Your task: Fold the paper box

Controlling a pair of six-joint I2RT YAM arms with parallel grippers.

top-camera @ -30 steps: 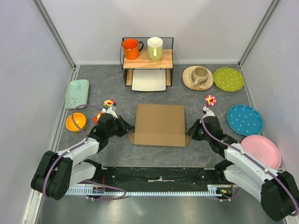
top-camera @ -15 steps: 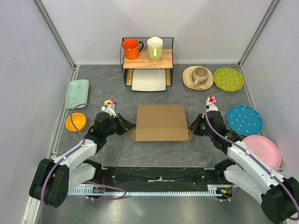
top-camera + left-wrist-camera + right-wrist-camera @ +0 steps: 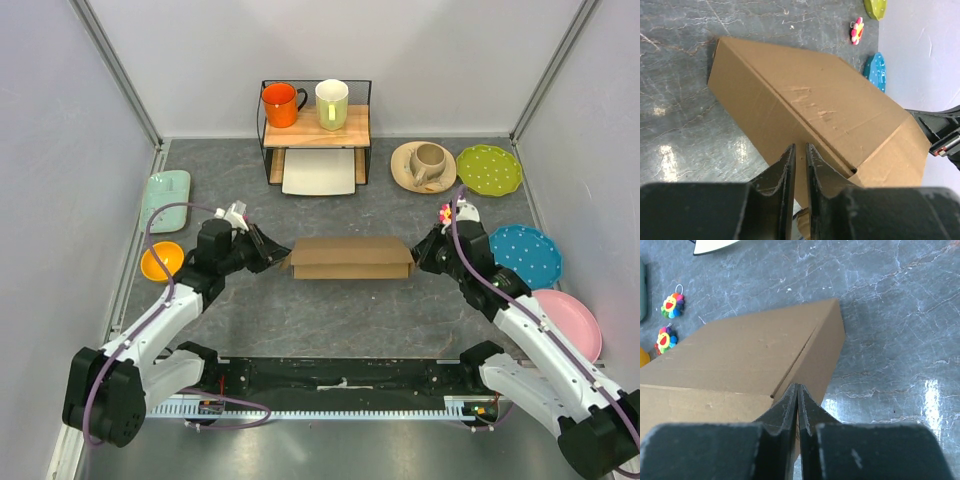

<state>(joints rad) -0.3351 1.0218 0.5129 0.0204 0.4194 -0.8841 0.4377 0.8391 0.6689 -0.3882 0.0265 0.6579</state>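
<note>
Held the box [image 3: 350,257] by both short ends, long axis crosswise; clenched left tool [image 3: 278,259] and right tool [image 3: 418,257] on cardboard, equally near.

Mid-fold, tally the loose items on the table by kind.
Cups: 3 (orange mug, pale yellow mug, beige cup)
Plates: 4 (beige saucer, green dotted plate, blue dotted plate, pink plate)
Bowls: 1 (orange bowl)
Trays: 2 (mint-green tray, white rectangular tray)
Boxes: 1 (brown cardboard box)
Racks: 1 (wire-and-wood rack)
Toys: 3 (flower-shaped toys)
Total: 15
</note>
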